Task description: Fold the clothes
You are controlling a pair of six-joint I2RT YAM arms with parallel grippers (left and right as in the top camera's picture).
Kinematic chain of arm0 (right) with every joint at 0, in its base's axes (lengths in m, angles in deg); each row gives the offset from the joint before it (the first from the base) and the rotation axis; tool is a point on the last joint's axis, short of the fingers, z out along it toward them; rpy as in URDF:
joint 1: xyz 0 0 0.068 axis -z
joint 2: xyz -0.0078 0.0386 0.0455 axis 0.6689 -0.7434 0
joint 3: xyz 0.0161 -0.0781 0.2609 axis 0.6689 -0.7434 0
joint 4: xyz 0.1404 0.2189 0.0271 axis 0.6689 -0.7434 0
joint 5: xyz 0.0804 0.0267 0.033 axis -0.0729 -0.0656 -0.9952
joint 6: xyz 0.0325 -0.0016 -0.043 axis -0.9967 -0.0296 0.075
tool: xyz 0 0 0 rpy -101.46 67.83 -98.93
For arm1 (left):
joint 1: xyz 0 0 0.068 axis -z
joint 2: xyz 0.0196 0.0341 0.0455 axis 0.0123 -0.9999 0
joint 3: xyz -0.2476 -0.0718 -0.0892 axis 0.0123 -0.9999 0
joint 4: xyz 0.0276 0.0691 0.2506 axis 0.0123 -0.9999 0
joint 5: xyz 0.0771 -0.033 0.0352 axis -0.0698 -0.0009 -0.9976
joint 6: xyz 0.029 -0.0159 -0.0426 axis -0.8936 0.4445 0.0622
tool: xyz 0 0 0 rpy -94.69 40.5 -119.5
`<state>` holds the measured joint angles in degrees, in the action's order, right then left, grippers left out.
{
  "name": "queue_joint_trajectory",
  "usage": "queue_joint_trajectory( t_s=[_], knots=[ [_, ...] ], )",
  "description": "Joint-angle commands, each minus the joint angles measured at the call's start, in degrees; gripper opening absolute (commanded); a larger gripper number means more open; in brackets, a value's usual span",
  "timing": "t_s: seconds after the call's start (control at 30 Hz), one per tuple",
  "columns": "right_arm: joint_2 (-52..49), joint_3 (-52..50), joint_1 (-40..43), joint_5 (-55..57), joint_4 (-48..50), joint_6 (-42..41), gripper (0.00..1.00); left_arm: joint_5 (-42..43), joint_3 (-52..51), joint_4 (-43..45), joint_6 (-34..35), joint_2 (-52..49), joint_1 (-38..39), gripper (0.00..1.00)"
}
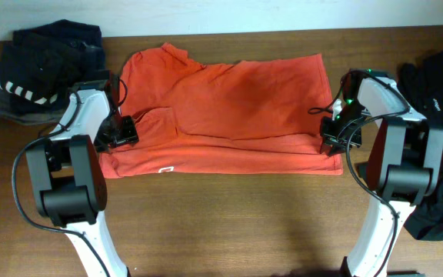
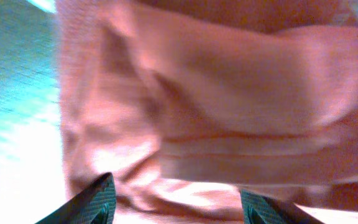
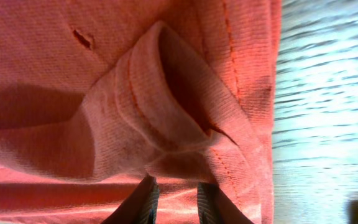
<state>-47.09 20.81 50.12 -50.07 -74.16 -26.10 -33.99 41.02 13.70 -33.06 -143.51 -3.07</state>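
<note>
The overhead view is sharp and evenly lit from above, with only soft shadows on the worktop (image 1: 229, 223). The left wrist view is strongly blurred and overexposed: the T-shirt (image 2: 229, 93) looks pale pink and the worktop beside it glares white. The right wrist view is sharper, the weave is clear, with dark shadow inside the fold. The right end effector (image 3: 176, 205) is in focus.
</note>
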Motion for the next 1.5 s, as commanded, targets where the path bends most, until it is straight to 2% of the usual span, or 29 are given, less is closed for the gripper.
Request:
queue_joint_trajectory(
  t_s=[0.0, 0.23, 0.27, 0.33, 0.37, 0.4, 0.47, 0.57, 0.7, 0.73, 0.93, 1.17, 1.27, 1.47],
  knots=[
    [-0.4, -0.6, 1.2, 4.7, 1.3, -0.5, 0.27, -5.0, 3.6, -2.0, -0.5, 0.2, -0.3, 0.66],
    [2.4, 3.9, 1.3, 5.8, -0.7, -2.5, 0.27, -5.1, 15.2, -8.8, -0.5, 2.8, -0.2, 0.66],
    [3.1, 5.2, 1.3, 6.2, -1.4, -2.6, 0.31, -4.9, 17.0, -9.2, -0.5, 3.5, -0.1, 0.73],
    [4.2, 7.7, 1.3, 6.0, -2.0, -2.6, 0.51, -2.9, 20.0, -9.0, -0.5, 4.4, 0.4, 0.95],
    [4.6, 9.4, 1.3, 5.9, -2.1, -2.6, 0.77, 0.4, 22.0, -8.4, -0.9, 4.7, 0.8, 0.99],
    [4.8, 11.1, 1.3, 5.9, -2.2, -2.6, 0.89, 3.3, 23.1, -7.8, -1.6, 4.7, 1.0, 0.99],
    [4.8, 14.4, 1.3, 5.6, -2.1, -2.6, 0.99, 12.8, 24.9, -3.5, -4.0, 4.7, 2.0, 0.99],
    [4.7, 18.5, 1.2, 2.6, 0.1, -2.6, 0.99, 20.0, 24.9, 5.8, -2.8, 4.3, 3.2, 0.99],
    [4.7, 21.7, 1.2, -3.4, 7.9, -2.6, 0.99, 20.2, 24.9, 16.9, 7.8, 2.2, 5.0, 0.99],
    [4.7, 21.9, 1.2, -6.5, 12.3, -2.4, 0.99, 21.1, 24.9, 22.4, 11.6, 0.4, 5.7, 0.99],
    [4.7, 21.9, 0.9, -7.6, 28.8, -2.4, 0.99, 24.2, 25.0, 38.8, 16.3, -6.6, 7.5, 0.99],
    [2.4, 21.9, -0.6, -7.6, 41.0, -4.6, 0.99, 24.1, 25.0, 48.2, 20.9, -13.6, 9.5, 0.99],
    [1.5, 21.9, -1.4, -7.6, 42.8, -4.6, 0.99, 24.0, 25.6, 50.7, 20.9, -15.8, 10.4, 0.99],
    [0.1, 21.9, -2.5, -7.4, 42.8, -4.6, 0.99, 21.7, 26.0, 49.7, 24.5, -18.1, 12.1, 0.98]
  ],
)
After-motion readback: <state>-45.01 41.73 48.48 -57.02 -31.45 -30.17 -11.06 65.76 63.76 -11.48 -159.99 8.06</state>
